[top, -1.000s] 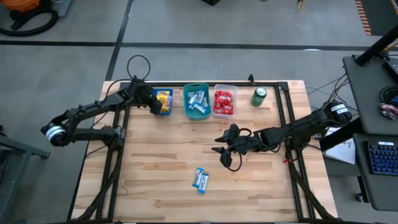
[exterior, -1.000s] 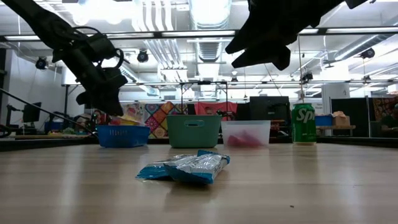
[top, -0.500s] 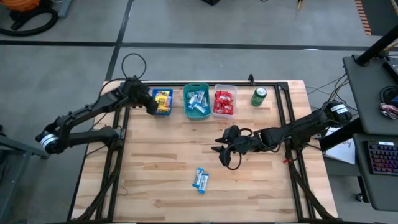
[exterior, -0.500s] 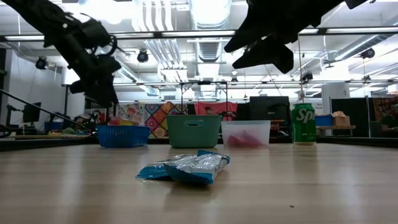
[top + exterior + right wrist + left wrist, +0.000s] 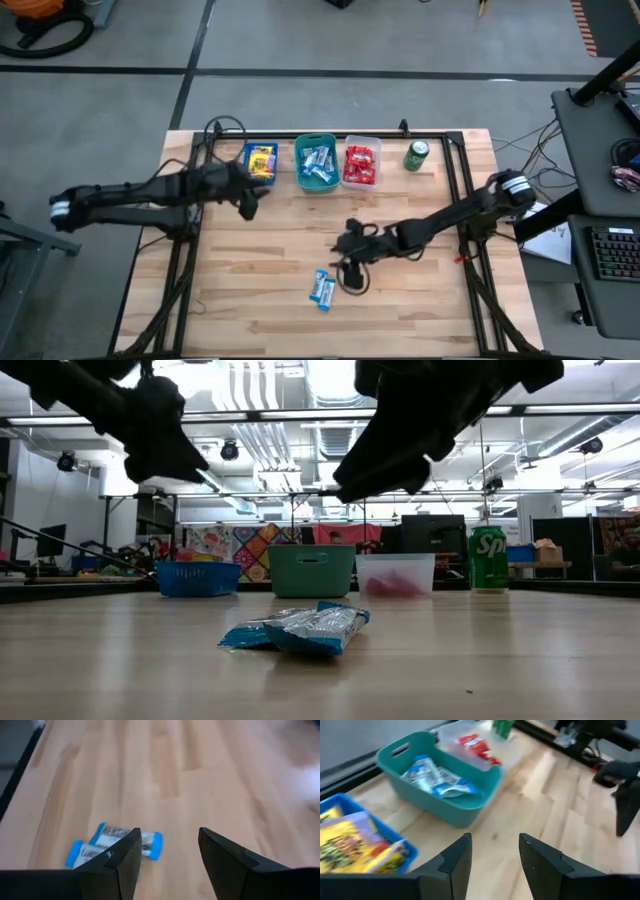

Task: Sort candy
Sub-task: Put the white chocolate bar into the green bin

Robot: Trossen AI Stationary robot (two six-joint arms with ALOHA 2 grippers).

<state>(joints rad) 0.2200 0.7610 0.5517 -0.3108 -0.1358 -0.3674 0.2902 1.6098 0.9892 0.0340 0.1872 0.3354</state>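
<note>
In the high view, the wooden table (image 5: 420, 310) is seen with three bins lined along its far edge: a blue bin (image 5: 260, 163) of yellow candy, a teal bin (image 5: 316, 164) of blue-white candy and a clear bin (image 5: 361, 164) of red candy, with a green can (image 5: 416, 156) beside the last. Two loose blue-white packets (image 5: 322, 289) lie well inside the near half, with bare boards on every side. The right gripper (image 5: 350, 262) is held just beside them; the left gripper (image 5: 247, 200) is placed near the blue bin.

In the low view, the packets (image 5: 296, 628) are seen flat on the table (image 5: 520, 660), with both arms raised above it.

In the left wrist view, the fingers (image 5: 455, 860) are seen apart with nothing between them, and the teal bin (image 5: 445, 785) lies ahead.

In the right wrist view, the fingers (image 5: 125, 857) are spread and empty, above the packets (image 5: 117, 845).
</note>
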